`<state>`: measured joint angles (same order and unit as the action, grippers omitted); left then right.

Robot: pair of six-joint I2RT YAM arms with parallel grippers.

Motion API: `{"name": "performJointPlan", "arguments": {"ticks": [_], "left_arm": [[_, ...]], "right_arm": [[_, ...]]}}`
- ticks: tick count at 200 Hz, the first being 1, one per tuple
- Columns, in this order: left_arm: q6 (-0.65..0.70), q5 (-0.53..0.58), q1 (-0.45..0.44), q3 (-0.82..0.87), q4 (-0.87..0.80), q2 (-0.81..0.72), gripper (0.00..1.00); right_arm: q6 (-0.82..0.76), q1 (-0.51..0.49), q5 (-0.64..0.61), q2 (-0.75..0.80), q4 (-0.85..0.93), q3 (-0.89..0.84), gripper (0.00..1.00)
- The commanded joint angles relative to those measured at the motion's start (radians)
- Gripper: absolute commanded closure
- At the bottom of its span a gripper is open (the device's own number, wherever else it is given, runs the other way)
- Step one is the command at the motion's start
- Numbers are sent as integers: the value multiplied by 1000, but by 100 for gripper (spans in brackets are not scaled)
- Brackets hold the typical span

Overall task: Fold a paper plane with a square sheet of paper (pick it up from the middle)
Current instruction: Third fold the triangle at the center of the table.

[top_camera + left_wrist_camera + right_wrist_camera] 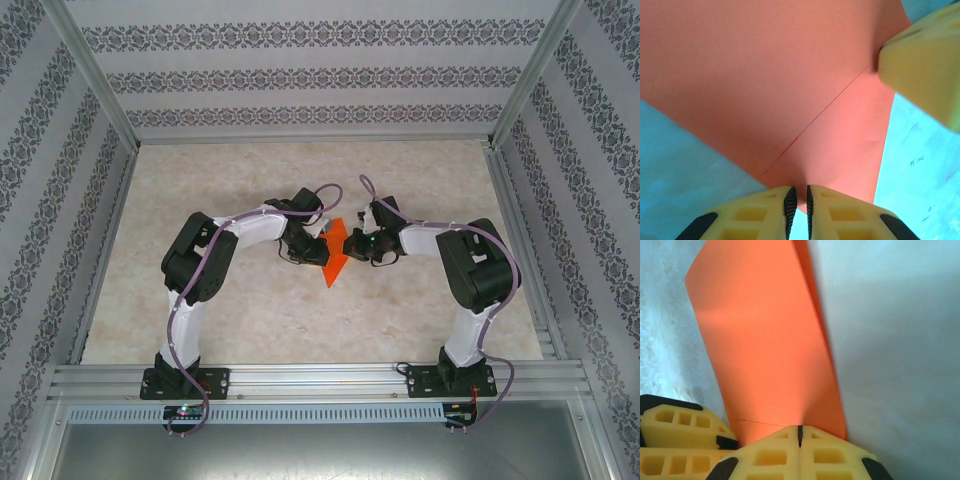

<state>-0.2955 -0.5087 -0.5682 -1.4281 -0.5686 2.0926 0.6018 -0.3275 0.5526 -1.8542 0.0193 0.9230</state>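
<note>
1. Your left gripper (798, 200) is part open at the creased orange paper (335, 252).
2. Your right gripper (800, 432) is clamped tight on its opposite side.
3. The orange paper sits between both grippers, over the middle of the table (250, 320).

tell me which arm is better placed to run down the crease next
Left, probably: the left gripper sits part open near the end of the crease, so it could slide along it, while the right gripper, shut on the paper, anchors it.

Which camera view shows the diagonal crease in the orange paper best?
Left wrist: the crease runs sharp across the paper. Right wrist shows a curved sheet; top external, a small pointed shape.
</note>
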Motion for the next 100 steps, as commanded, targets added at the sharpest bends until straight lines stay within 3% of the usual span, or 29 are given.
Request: {"name": "performJointPlan", "arguments": {"ticks": [1,100], "left_arm": [[27,101,7,54,-79,66,79],[30,100,5,-18,-91,63,77]], "right_arm": [[-46,47,-88,7,52,-3,98],[-24,34,-18,108,36,-14,97]]}}
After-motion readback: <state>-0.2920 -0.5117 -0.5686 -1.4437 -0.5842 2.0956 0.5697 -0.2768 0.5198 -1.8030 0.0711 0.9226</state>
